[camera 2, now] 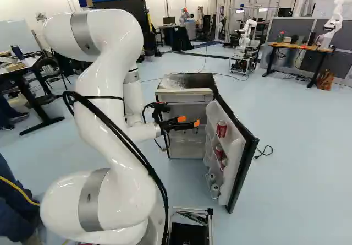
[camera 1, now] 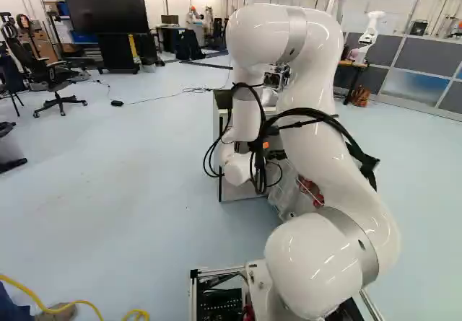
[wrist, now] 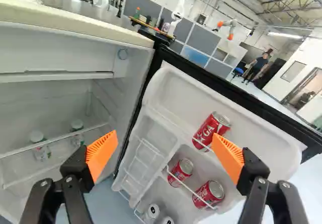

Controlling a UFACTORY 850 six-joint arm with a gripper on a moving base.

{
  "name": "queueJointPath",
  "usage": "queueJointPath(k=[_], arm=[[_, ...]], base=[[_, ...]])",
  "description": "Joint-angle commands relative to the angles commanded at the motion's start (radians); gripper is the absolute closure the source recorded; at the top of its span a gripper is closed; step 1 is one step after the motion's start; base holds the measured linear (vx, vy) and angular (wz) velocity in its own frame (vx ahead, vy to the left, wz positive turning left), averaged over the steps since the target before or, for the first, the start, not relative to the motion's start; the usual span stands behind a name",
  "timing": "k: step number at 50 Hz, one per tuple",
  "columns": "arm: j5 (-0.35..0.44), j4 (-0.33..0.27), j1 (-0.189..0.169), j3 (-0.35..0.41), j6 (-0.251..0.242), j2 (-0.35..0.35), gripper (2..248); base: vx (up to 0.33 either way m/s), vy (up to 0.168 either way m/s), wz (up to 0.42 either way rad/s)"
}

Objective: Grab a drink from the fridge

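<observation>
In front of the open fridge (camera 2: 190, 81), our arm reaches with its end effector (camera 2: 189, 121), and we see the two fingers standing apart. In the right base view they point toward the inner side of the door (camera 2: 250, 157), which is swung open. The drinks are there, in the door racks. One red can (wrist: 211, 129) stands upright in the upper rack; in the wrist view it lies ahead, and one orange pad (wrist: 229, 156) of the end effector (wrist: 165, 154) partly covers it. If the pad touches this can, we cannot tell. In the rack below we find two more red cans (wrist: 209, 194), near to each other, with a thin white rail (wrist: 193, 193) before them. Still lower there are two silver cans (wrist: 152, 212), side by side. Inside the fridge body we notice two small bottles (wrist: 40, 146) with pale tops. In the left base view our arm hides a large part of the fridge. Farther in the room, another robot (camera 2: 336, 20) is beside a wooden worktop (camera 2: 300, 47) which carries several small objects.
</observation>
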Motion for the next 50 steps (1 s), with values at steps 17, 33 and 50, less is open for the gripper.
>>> queueJointPath(k=[17,33,50], arm=[[0.002,0.089,-0.032,-0.041,0.000,-0.019,3],[0.022,0.171,-0.046,-0.062,0.000,-0.028,3],[0.025,0.184,-0.046,-0.063,0.097,-0.029,3]], base=[[0.000,0.000,0.000],[0.000,0.000,0.000],[0.000,0.000,0.000]])
